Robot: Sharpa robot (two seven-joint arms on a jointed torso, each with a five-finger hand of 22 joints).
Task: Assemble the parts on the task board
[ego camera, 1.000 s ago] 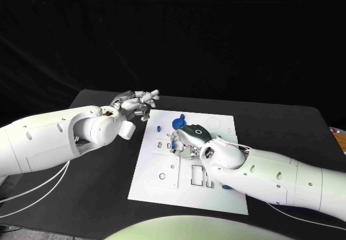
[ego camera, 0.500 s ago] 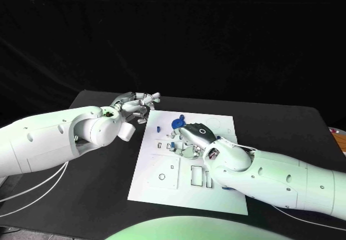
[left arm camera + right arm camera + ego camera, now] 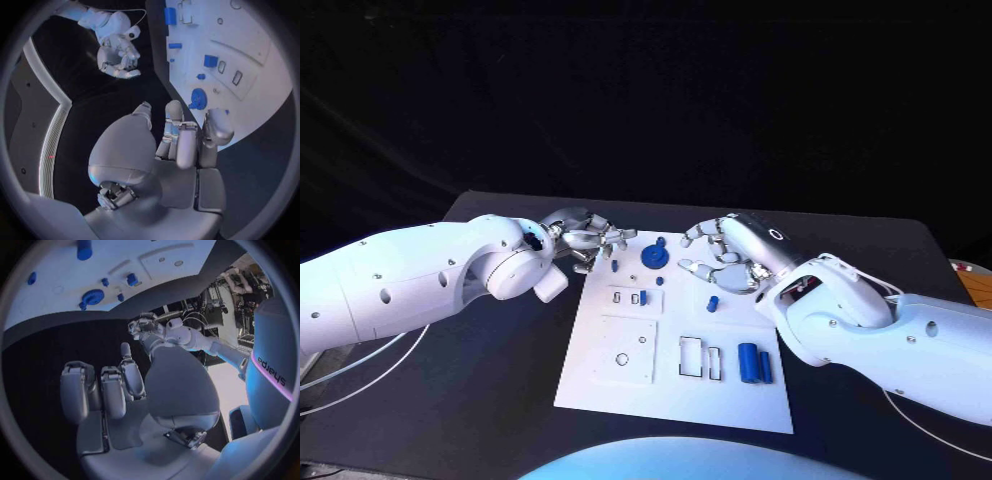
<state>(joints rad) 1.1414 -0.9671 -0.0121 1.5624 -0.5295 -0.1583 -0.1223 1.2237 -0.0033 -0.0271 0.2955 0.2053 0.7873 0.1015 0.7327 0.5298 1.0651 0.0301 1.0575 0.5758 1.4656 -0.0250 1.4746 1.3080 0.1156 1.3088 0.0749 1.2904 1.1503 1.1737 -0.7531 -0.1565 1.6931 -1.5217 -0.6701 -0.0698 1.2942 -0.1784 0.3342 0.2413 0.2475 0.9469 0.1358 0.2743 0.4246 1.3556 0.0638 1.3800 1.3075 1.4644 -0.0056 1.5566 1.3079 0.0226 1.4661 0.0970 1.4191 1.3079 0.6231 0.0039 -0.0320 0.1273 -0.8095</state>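
The white task board (image 3: 625, 385) lies in the middle of the table. A round blue part (image 3: 653, 255) sits near its far edge, and small blue parts (image 3: 713, 303) stand around its middle. Two blue cylinders (image 3: 749, 362) lie side by side near its right edge. My left hand (image 3: 589, 240) hovers at the board's far left corner, fingers apart, holding nothing. My right hand (image 3: 726, 255) hangs above the far right part of the board with loosely curved fingers and nothing in them. In the left wrist view the left hand (image 3: 181, 135) is beside the round part (image 3: 198, 97).
The black table (image 3: 488, 400) surrounds the board on all sides. Rectangular cut-outs (image 3: 692, 357) and a square recess (image 3: 627, 348) mark the board's near half. Both forearms reach in over the table's left and right sides.
My right hand has lifted off the middle of the board and drawn back toward its far right, uncovering the small parts and the blue cylinders. The left hand has edged nearer the board.
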